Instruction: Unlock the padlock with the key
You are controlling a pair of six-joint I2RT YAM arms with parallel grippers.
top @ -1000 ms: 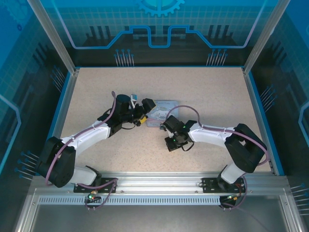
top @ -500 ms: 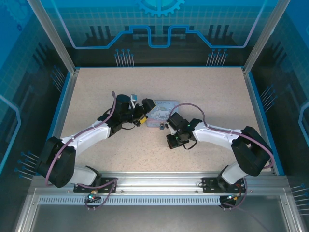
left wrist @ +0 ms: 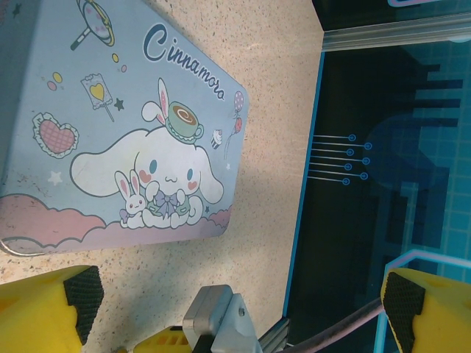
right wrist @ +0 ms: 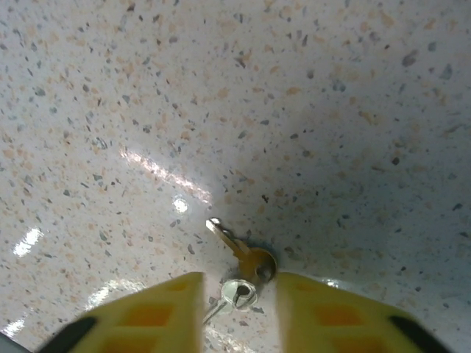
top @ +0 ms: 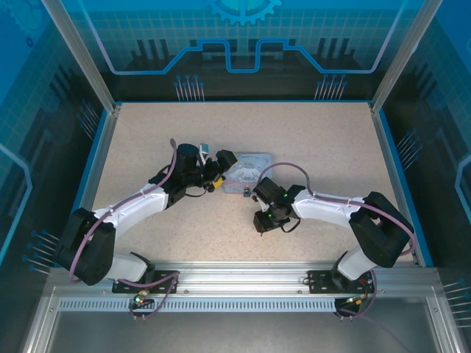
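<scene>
Two small keys on one ring lie flat on the speckled table in the right wrist view: a brass key (right wrist: 241,248) and a silver one (right wrist: 234,294). My right gripper (right wrist: 239,290) hangs just over them, its yellow fingers (right wrist: 165,309) apart on either side and not pinching either key. From above, the right gripper (top: 260,223) points down at the table in front of the tin. A tiny dark speck that looks like the padlock (top: 245,193) lies by the tin's near edge. My left gripper (left wrist: 239,294) is wide open with nothing between its fingers, just left of the tin (left wrist: 125,125).
The pale blue cartoon-printed tin (top: 247,166) sits mid-table between the two wrists. Bare speckled tabletop (top: 309,140) stretches behind it and to both sides. Blue-edged walls (top: 386,169) bound the table, and an aluminium rail (top: 243,279) runs along the near edge.
The right wrist has shifted slightly toward the near edge and its elbow has swung right. Its jaws have come apart from shut. The left arm has not moved.
</scene>
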